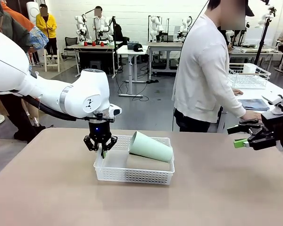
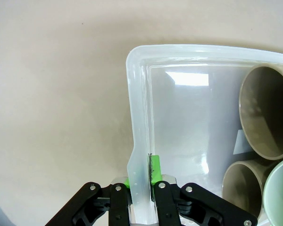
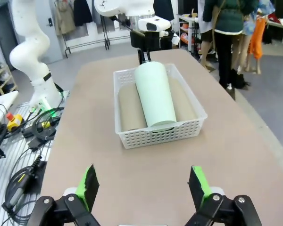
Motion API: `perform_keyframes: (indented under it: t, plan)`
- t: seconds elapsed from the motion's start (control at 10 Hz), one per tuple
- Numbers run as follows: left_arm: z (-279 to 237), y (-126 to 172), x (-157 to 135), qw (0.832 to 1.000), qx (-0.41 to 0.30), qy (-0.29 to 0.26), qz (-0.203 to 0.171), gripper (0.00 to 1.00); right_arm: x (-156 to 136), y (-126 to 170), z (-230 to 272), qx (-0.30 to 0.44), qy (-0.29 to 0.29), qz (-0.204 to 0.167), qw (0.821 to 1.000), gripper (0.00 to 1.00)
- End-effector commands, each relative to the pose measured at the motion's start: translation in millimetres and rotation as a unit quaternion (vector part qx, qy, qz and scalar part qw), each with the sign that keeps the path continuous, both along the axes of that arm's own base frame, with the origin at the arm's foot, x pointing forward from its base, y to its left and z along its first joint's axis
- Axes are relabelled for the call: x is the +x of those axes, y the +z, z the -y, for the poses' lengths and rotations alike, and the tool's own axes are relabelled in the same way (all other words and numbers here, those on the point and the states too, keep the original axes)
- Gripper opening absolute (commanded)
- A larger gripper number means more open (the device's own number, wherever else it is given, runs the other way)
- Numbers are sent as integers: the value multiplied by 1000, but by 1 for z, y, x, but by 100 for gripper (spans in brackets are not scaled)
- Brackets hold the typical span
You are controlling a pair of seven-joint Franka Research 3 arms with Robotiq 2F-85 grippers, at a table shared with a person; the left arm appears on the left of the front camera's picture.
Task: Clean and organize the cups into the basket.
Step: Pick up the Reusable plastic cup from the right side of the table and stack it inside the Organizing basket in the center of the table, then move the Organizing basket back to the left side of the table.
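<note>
Cups are all in the basket [image 1: 114,172], which sits near mid-table, a bit toward the robot's left: two tan ones [image 3: 131,108] lie side by side on the floor of it, and the mint cup [image 1: 150,147] rides on top of them, tilted, its rim toward the basket's left end.

Jaws first: left gripper [image 2: 141,181] is pressed tight on the basket's left-end wall, one green pad [image 2: 154,170] inside, the other outside, right at the handle dip. Right gripper [image 3: 142,186] is spread wide w/ nothing between, hovering off the table's right edge, well apart from the basket.

Risks, as I judge them: pinch is on thin flexy plastic at one end only, so a pull or lift could tip the far end, bow the wall, or slip off. Mint cup isn't nested, just resting, so any jerk probably rolls it off the tan pair or over the rim. Grip depth is hard to read from the wrist cam.

Pose: left arm [image 1: 47,92] comes in from table's left, wrist pointing straight down over the basket's end. Right arm is low and roughly level, fingers aimed across the table toward the basket.
</note>
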State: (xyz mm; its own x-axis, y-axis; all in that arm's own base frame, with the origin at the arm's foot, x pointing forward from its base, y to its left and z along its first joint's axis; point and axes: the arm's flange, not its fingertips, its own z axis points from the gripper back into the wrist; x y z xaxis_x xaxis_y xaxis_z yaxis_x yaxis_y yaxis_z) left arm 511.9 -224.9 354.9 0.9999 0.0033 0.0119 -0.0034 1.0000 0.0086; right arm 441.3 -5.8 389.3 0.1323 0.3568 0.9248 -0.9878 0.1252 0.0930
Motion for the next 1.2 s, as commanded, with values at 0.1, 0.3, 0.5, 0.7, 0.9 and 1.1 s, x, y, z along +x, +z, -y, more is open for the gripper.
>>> perform_keyframes:
  t: [0.1, 0.3, 0.5, 0.7, 0.9, 1.1]
  plan:
    - [1, 3, 0, 1000, 0, 0, 3, 0, -2, 6, -1, -7, 3, -4, 1000, 100]
    - [1, 3, 0, 1000, 0, 0, 3, 0, -2, 6, -1, -7, 3, -4, 1000, 100]
    - [1, 3, 0, 1000, 0, 0, 3, 0, -2, 6, -1, -7, 3, -4, 1000, 100]
    - [1, 3, 0, 1000, 0, 0, 3, 0, -2, 6, -1, -7, 3, -4, 1000, 100]
    - [1, 3, 0, 1000, 0, 0, 3, 0, -2, 6, -1, -7, 3, -4, 1000, 100]
    - [1, 3, 0, 1000, 0, 0, 3, 0, -2, 6, -1, -7, 3, -4, 1000, 100]
